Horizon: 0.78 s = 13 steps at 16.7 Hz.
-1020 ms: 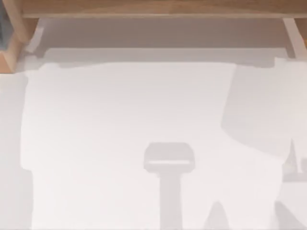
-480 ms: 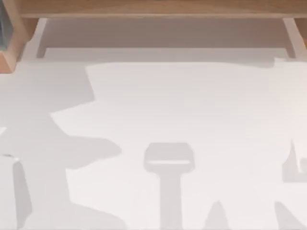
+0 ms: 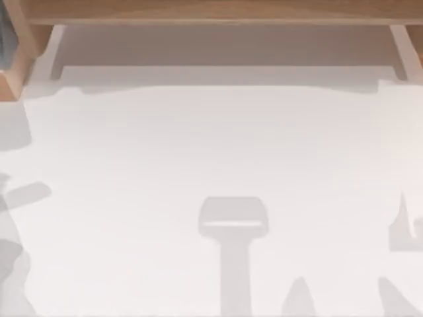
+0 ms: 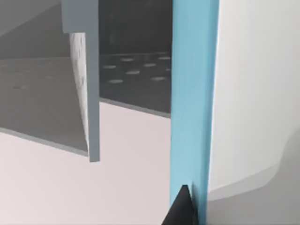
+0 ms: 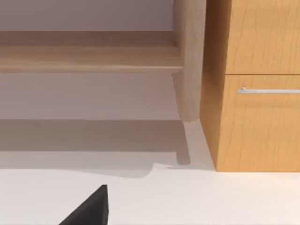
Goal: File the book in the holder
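1. Far left, top view: a white table (image 3: 218,152) is seen under grey shadows; a wooden frame (image 3: 211,12) runs along the far edge, and a grey-blue sliver is cut off at the upper left corner.
2. Left wrist view: a blue book (image 4: 193,103) is shown upright, a dark fingertip (image 4: 183,208) touching its lower edge. The left gripper appears closed on the book, though its second finger is hidden.
3. Just beside the book, apart from it, the grey holder (image 4: 84,79) is shown: an upright divider on a perforated base.
4. Right wrist view: a wooden cabinet (image 5: 255,84) with a metal handle (image 5: 269,90), a shelf rail (image 5: 89,58) and a post (image 5: 190,61) are seen. One dark fingertip (image 5: 91,208) hangs over the table; how far the right gripper's fingers are open cannot be told.
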{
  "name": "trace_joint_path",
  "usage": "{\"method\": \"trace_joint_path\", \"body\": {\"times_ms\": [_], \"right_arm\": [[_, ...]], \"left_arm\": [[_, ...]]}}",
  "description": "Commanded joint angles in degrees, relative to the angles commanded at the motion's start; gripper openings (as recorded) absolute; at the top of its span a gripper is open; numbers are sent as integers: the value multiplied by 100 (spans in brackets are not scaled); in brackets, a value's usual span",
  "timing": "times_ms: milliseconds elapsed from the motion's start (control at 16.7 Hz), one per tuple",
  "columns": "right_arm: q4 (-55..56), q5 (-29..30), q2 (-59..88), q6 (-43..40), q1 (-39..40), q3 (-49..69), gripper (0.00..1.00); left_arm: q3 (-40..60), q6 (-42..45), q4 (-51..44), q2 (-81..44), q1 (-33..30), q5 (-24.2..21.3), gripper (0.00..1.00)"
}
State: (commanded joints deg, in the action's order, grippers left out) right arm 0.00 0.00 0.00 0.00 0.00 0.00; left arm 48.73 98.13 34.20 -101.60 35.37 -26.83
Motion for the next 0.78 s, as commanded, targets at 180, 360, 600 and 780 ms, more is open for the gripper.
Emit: {"method": "trace_joint_path", "body": {"times_ms": [180, 360, 600, 780], "right_arm": [[0, 0, 0, 0, 0, 0, 100], [0, 0, 0, 0, 0, 0, 100], [0, 0, 0, 0, 0, 0, 100], [0, 0, 0, 0, 0, 0, 100]], "left_arm": [[329, 107, 246, -490, -435, -263, 0], [476, 140, 333, -744, -650, -365, 0], [476, 140, 333, -744, -650, -365, 0], [545, 136, 329, -775, -656, -334, 0]]}}
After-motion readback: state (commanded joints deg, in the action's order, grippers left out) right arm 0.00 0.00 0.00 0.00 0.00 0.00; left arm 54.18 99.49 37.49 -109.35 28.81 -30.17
